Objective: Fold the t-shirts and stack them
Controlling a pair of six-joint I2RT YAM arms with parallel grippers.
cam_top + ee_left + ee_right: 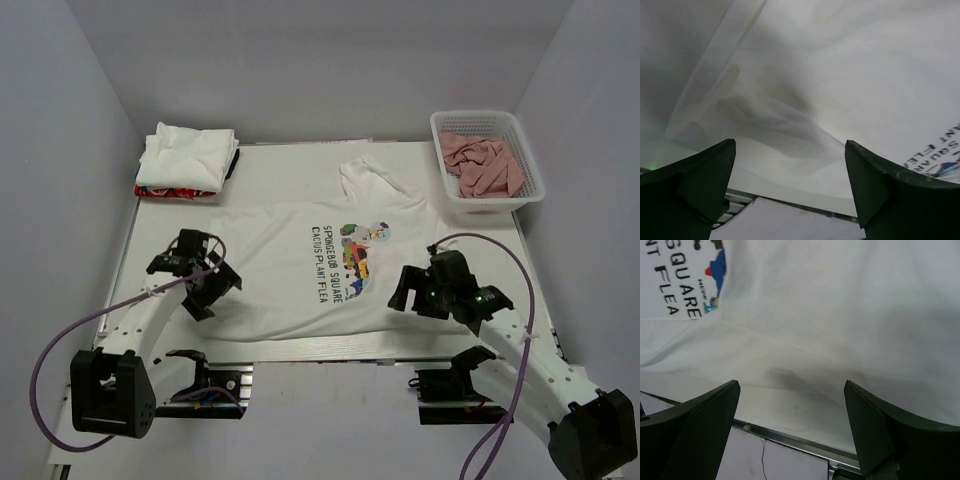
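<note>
Left end effector [210, 288] wide open, empty, over left side of the t-shirt [285, 275]. Right end effector [412, 290] wide open, empty, at the shirt's near right edge. T-shirt spread flat mid-bench [300, 150], print [350, 255] up: "SPONGEBOB SQUARE / CACTUS PLANT FLEA"; right wrist view also reads "MEOW". Folded shirt [187, 152] far left corner. Basket [535, 190] with pink cloths [482, 163] far right.

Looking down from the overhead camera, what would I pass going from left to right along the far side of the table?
folded t-shirt pile → printed t-shirt spread flat → white basket holding salmon-pink cloths
</note>
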